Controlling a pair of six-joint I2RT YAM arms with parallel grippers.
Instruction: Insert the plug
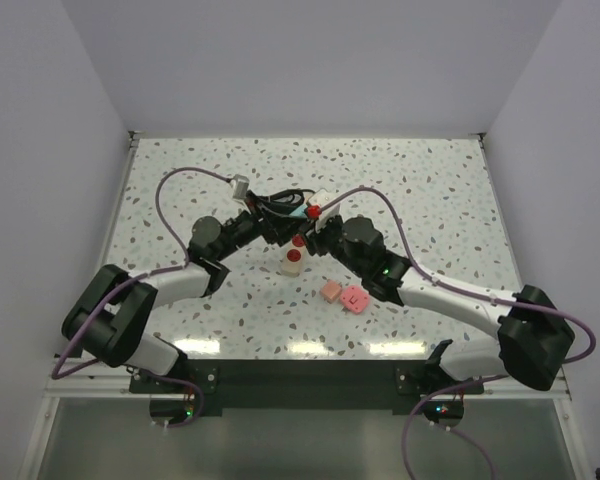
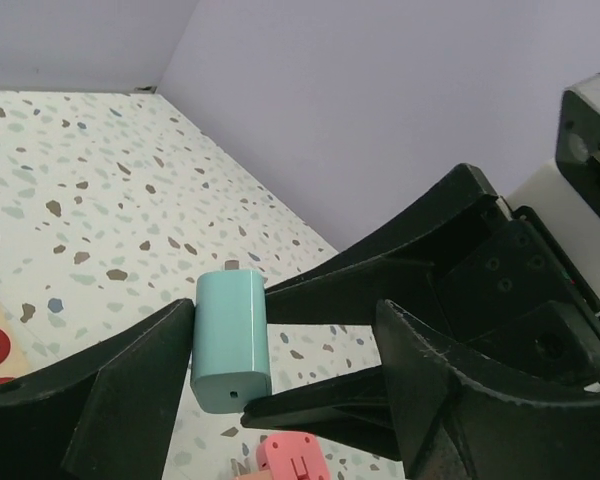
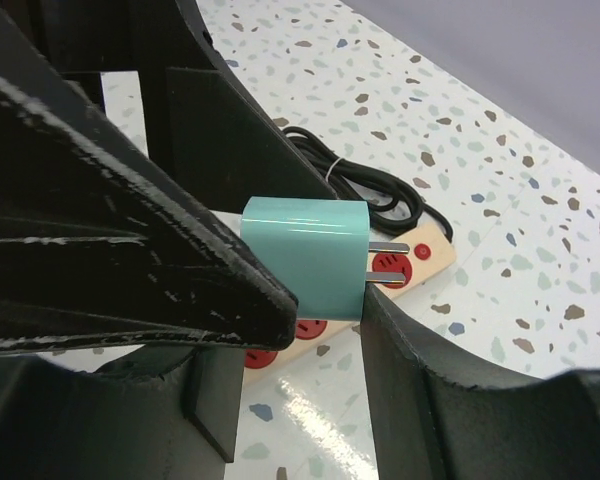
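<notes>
High rear overview; both wrist close-ups on one plug (image 2: 231, 338)

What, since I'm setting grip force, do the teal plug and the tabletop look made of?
Teal plug: probably moulded plastic, smooth and glossy; a light streak runs along its top edge. Its prongs: grey metal, by the dull sheen. Tabletop: speckled terrazzo look, stone or printed laminate, unclear; glare near the front suggests a polished finish.

The small teal plastic plug block (image 3: 305, 255) — metal prongs (image 3: 388, 247) pointing sideways — hangs high above the cream power strip with red sockets (image 3: 432, 252).
</notes>
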